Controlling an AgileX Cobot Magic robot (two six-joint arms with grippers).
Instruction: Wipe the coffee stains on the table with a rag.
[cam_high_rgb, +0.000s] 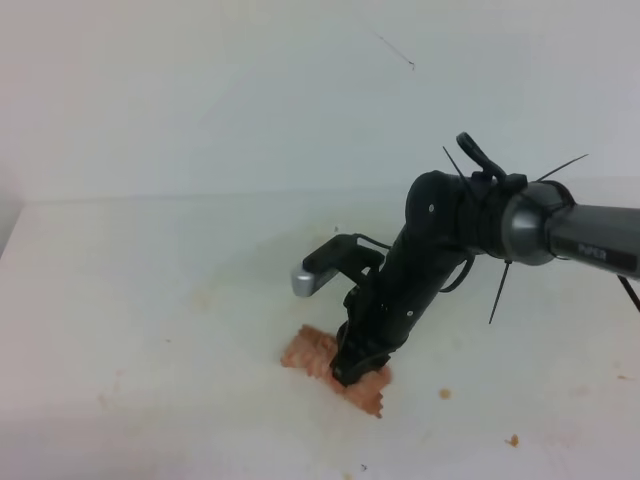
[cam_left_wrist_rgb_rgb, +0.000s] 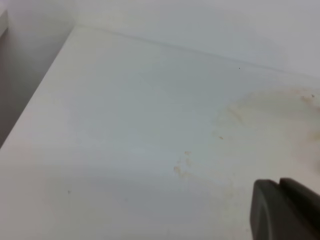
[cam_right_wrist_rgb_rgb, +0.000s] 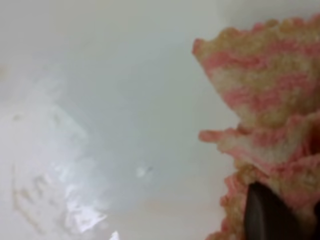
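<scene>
the right claw (cam_high_rgb: 352, 372) is clamped on the rag (cam_high_rgb: 318, 352), pressing it bunched to the counter (cam_high_rgb: 150, 300) at about six o'clock in the high view. no puddle shows; only faint brown smears (cam_left_wrist_rgb_rgb: 182, 167) and specks (cam_high_rgb: 513, 439) remain at nine and four o'clock, so the wipe looks well along. the left claw (cam_left_wrist_rgb_rgb: 285, 210) barely peeks in; its state can't be told. small lettering on the arm is illegible.

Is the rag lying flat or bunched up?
Bunched: the rag shows overlapping folds under the right gripper pressing it on the table.
</scene>
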